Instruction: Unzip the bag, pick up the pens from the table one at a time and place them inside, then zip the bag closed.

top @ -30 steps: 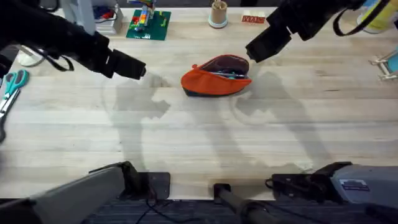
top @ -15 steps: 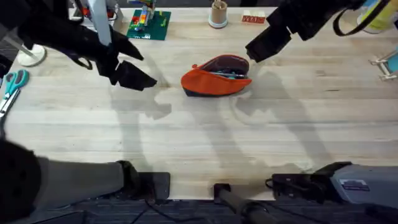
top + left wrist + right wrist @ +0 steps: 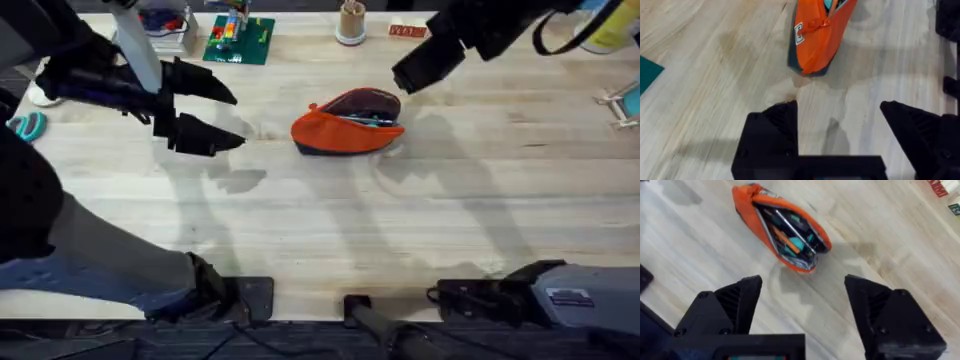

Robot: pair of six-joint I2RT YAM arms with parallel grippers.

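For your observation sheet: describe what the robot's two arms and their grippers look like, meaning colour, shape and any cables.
Both arms are black with light grey sections. The left gripper and right gripper each have two chunky, wedge-shaped black fingers with ribbed inner faces. A dark cable loops beside the right arm. The bases look grey.

The table (image 3: 330,220) is a light wooden plank surface with visible grain, evenly lit from above so that soft grey shadows fall across its middle. Along its far edge stand a green baseplate carrying coloured building bricks (image 3: 238,38), a small round wooden cup (image 3: 350,22) and a red card (image 3: 407,31). Teal-handled scissors (image 3: 27,125) lie at the left edge.
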